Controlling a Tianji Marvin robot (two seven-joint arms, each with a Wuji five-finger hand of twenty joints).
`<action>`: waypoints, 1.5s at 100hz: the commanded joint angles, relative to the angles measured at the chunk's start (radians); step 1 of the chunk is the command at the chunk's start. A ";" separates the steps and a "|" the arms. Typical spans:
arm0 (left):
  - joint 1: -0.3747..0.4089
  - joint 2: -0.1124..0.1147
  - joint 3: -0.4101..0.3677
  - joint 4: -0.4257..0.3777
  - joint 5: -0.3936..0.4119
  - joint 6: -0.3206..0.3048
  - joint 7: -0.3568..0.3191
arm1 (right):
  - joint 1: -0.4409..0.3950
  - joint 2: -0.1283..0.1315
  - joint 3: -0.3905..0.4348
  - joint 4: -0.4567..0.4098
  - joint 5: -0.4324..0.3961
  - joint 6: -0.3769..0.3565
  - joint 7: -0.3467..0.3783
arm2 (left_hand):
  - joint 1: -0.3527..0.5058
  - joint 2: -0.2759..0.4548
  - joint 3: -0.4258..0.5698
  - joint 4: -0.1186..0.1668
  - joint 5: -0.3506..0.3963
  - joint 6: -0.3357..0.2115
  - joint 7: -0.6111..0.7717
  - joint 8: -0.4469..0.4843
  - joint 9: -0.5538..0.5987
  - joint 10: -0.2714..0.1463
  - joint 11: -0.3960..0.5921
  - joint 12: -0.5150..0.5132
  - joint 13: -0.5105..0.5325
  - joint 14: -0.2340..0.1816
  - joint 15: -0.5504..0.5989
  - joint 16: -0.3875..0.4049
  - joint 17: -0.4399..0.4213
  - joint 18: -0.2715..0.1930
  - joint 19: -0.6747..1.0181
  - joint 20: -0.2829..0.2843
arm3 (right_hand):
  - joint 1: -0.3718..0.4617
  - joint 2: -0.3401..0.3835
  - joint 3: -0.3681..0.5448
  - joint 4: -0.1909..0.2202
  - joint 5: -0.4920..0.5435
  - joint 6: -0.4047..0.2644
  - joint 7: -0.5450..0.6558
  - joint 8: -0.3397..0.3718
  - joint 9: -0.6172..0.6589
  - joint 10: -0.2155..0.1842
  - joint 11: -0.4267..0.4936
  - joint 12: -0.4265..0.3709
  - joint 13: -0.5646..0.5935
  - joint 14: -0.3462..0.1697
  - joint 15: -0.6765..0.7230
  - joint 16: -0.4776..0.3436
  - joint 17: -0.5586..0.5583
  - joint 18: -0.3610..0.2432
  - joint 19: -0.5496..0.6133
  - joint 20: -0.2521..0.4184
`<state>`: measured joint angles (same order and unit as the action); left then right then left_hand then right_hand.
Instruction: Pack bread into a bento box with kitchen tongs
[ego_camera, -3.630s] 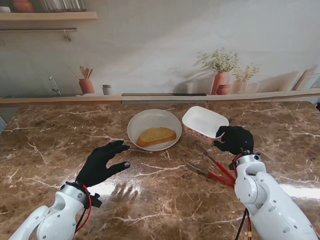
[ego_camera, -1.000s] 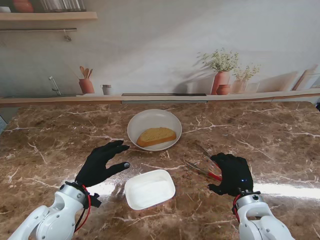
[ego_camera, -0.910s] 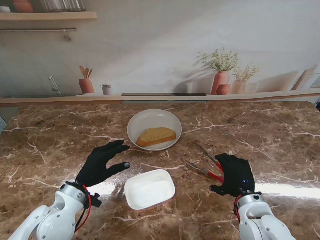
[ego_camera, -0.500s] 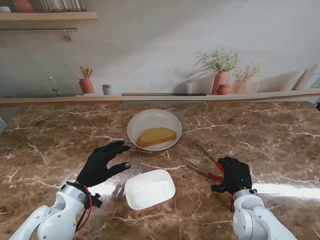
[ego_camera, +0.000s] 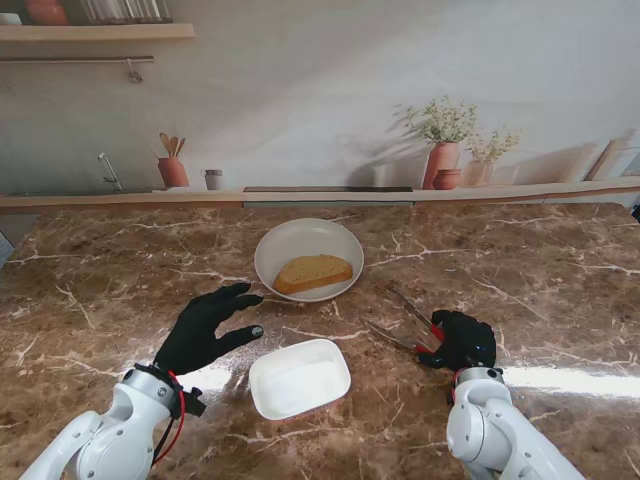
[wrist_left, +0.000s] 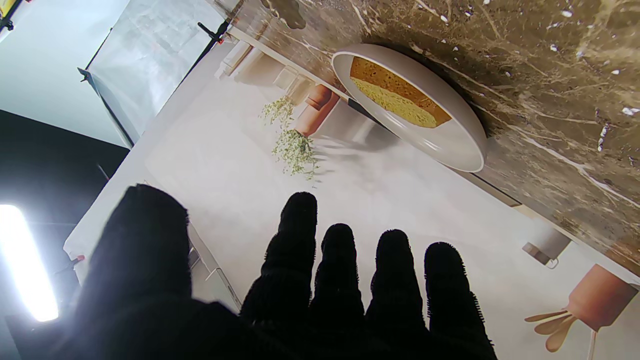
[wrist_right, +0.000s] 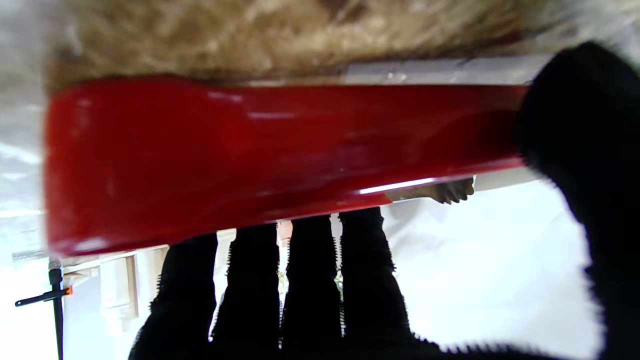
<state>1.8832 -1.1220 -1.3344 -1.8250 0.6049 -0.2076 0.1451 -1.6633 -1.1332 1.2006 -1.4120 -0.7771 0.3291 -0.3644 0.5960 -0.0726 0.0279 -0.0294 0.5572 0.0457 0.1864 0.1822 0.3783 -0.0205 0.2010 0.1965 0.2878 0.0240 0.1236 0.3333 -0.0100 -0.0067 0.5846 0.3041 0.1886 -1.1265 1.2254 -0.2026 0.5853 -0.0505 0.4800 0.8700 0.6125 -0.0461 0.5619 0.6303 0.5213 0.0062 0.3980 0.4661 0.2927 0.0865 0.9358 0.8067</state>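
On the brown marbled desk (ego_camera: 110, 280), a slice of bread (ego_camera: 313, 271) lies in a round white plate (ego_camera: 285, 246) toward the far middle. Nearer to me sits the white bento box (ego_camera: 299, 377), rectangular with rounded corners, nothing inside it, well apart from the plate.

The left hand (ego_camera: 207, 326), in a black glove, hovers flat over the desk to the left of the bento box, fingers spread and holding nothing. Its wrist view shows the splayed fingers (wrist_left: 337, 270) with the plate (wrist_left: 452, 140) and the bread (wrist_left: 397, 95) ahead of them.

The right hand (ego_camera: 462, 340) sits at the right of the bento box, over the red handle end of the kitchen tongs (ego_camera: 405, 322). The tongs' two metal arms fan out from under it toward the plate, their tips apart and short of its rim. In the right wrist view the red handle (wrist_right: 260, 155) crosses close to the palm, with the four fingers (wrist_right: 310, 280) on one side and the thumb (wrist_right: 590, 145) against its end; the fingers look nearly straight, not wrapped about the handle, though whether the tongs are off the desk I cannot tell
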 joint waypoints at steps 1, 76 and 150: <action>0.007 0.000 -0.001 0.002 0.001 0.003 0.000 | -0.005 -0.011 -0.014 0.033 0.004 0.003 0.037 | 0.027 0.041 -0.034 0.009 0.020 -0.015 0.006 0.010 0.013 -0.034 -0.006 -0.003 -0.008 -0.044 -0.020 -0.009 -0.014 -0.018 -0.014 -0.010 | 0.028 -0.056 0.042 -0.037 0.022 -0.035 0.024 0.025 0.041 -0.032 0.045 0.046 0.115 -0.008 0.139 0.093 0.014 0.002 0.023 -0.017; 0.017 -0.003 -0.013 0.001 0.007 -0.004 0.017 | 0.023 -0.013 -0.039 0.075 -0.012 0.006 0.005 | 0.030 0.039 -0.037 0.008 0.038 -0.038 0.027 0.021 0.015 -0.038 -0.007 -0.003 -0.002 -0.049 -0.021 -0.009 -0.018 -0.013 -0.014 -0.010 | 0.161 0.049 -0.038 -0.004 0.260 -0.147 0.054 -0.107 0.148 -0.019 -0.159 -0.096 0.046 -0.003 -0.011 -0.016 -0.105 0.013 -0.147 -0.050; 0.014 -0.003 -0.017 0.004 0.005 -0.010 0.017 | -0.013 -0.004 0.051 -0.049 -0.022 -0.088 0.045 | 0.031 0.039 -0.037 0.008 0.042 -0.050 0.034 0.028 0.016 -0.039 -0.009 -0.004 -0.004 -0.051 -0.023 -0.009 -0.020 -0.012 -0.037 -0.021 | 0.209 0.033 -0.043 -0.004 0.259 -0.097 0.051 -0.131 0.466 -0.057 0.013 -0.001 0.664 -0.120 0.563 0.252 0.480 0.029 0.572 -0.104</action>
<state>1.8934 -1.1238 -1.3531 -1.8248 0.6102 -0.2162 0.1598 -1.6730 -1.1427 1.2506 -1.4592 -0.8044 0.2456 -0.3239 0.5960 -0.0726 0.0280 -0.0294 0.5738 0.0278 0.2007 0.1971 0.3785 -0.0290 0.2010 0.1965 0.2878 0.0240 0.1236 0.3333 -0.0100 -0.0067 0.5821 0.3041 0.3529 -1.1165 1.1341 -0.2137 0.8030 -0.1059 0.4698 0.7412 1.0474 -0.0761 0.5321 0.5938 1.1331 -0.0372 0.7986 0.6761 0.7437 0.1444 1.4129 0.6629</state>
